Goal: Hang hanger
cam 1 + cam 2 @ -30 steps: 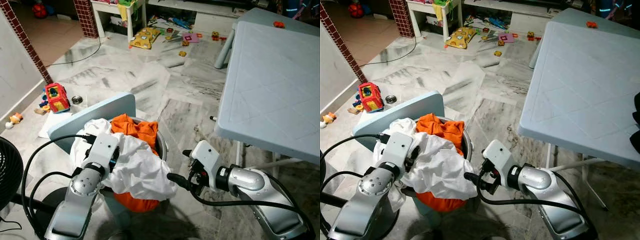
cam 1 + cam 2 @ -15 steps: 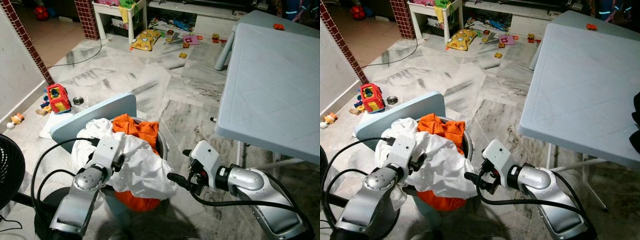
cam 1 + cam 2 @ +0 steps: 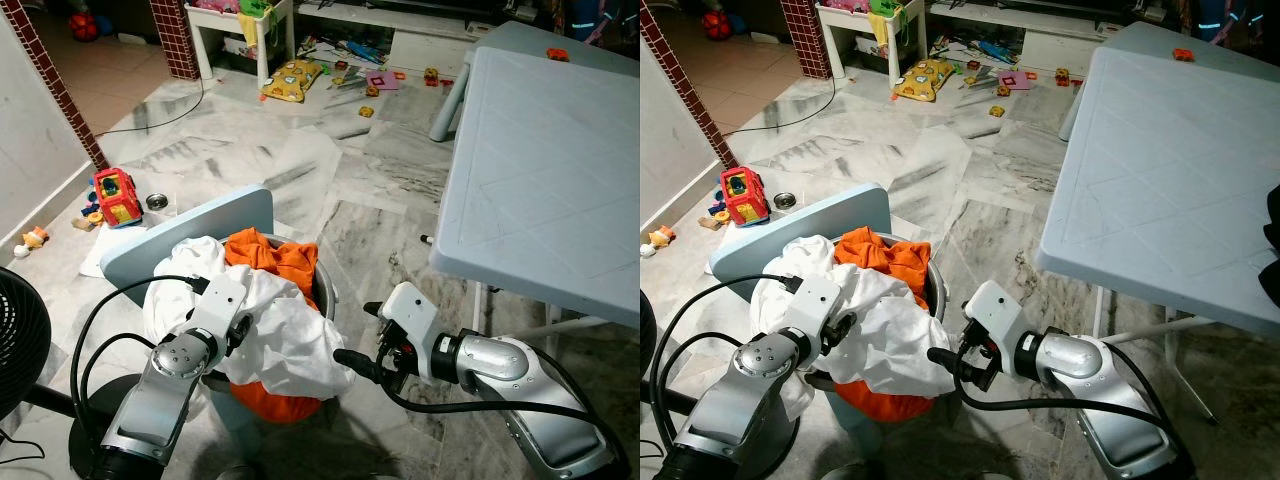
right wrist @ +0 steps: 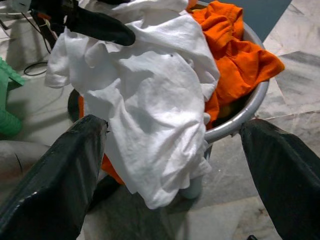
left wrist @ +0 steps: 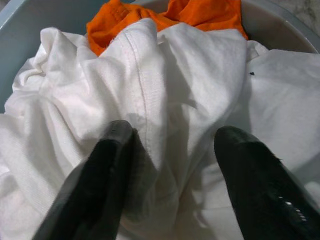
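The left end effector (image 5: 170,165) pressed spread fingers into the white garment (image 3: 285,335) heaped over orange cloth (image 3: 270,255) in the basin (image 4: 250,107), the right end effector (image 4: 175,165) hung wide beside it, and no hanger appeared, so hanging seemed barely begun.

- Left arm (image 3: 165,395): silver-grey metal shell with a round joint cap, ending in a white boxy wrist block.
- A black cable (image 3: 105,320) loops from that wrist block back along the arm.
- Right arm (image 3: 520,385): glossy silver casing, white boxy wrist housing, black collar between them.
- Black cables (image 3: 450,405) run over the right forearm.
- Left claw (image 5: 170,170) and right claw (image 4: 175,165): two thick, rounded, glossy black fingers each.
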Controlling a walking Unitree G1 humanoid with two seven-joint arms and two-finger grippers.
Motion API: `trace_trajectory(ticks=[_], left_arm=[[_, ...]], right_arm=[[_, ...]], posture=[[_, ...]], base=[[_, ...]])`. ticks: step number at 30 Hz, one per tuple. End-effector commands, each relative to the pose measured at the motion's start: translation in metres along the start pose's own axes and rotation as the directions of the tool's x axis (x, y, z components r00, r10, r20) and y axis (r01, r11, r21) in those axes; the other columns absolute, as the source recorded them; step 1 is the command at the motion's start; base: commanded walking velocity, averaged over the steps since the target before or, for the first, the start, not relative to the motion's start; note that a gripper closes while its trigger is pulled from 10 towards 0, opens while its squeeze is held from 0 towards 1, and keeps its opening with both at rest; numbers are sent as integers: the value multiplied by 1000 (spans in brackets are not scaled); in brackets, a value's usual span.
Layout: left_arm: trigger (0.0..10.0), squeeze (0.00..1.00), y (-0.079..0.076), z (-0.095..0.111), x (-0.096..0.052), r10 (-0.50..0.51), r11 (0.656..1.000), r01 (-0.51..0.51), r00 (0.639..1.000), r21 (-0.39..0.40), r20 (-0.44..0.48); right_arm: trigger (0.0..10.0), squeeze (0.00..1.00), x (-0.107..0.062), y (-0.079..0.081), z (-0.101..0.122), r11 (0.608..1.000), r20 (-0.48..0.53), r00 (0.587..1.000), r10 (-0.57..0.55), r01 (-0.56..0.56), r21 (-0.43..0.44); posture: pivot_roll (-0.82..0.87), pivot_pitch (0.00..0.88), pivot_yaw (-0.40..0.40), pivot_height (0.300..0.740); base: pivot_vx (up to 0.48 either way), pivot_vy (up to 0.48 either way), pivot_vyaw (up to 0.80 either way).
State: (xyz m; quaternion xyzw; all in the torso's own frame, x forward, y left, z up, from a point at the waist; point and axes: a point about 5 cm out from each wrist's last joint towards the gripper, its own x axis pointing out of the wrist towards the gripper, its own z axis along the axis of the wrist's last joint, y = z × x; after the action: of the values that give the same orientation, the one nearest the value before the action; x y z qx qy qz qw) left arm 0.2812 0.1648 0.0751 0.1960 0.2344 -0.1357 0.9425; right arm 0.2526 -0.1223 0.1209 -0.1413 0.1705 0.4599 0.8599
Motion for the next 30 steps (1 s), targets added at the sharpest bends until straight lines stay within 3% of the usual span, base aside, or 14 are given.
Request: trace_trajectory(ticks=[1, 13, 23, 30], left_arm=[[0, 0, 0, -4, 0, -12, 1000, 12, 1000, 10, -16], [0, 0, 4, -10, -4, 17, 1000, -17, 1000, -13, -12], [0, 0, 3, -5, -5, 39, 996, -36, 999, -82, 35], [0, 0, 2, 4, -7, 90, 982, -73, 992, -173, 93]], right_arm=[[10000, 0, -2, -3, 0, 1000, 0, 1000, -5, 5, 4], [10000, 0, -2, -5, -1, 1000, -2, 1000, -12, 12, -6], [10000, 0, -2, -6, -1, 1000, -6, 1000, -12, 12, -14], [10000, 0, -1, -8, -2, 1000, -9, 1000, -21, 21, -14]], posture=[[-92, 131, -11, 740], [-92, 130, -17, 740], [-93, 128, -25, 740], [-93, 127, -27, 740]], base=[[0, 0, 0], [0, 0, 0], [0, 0, 0], [0, 0, 0]])
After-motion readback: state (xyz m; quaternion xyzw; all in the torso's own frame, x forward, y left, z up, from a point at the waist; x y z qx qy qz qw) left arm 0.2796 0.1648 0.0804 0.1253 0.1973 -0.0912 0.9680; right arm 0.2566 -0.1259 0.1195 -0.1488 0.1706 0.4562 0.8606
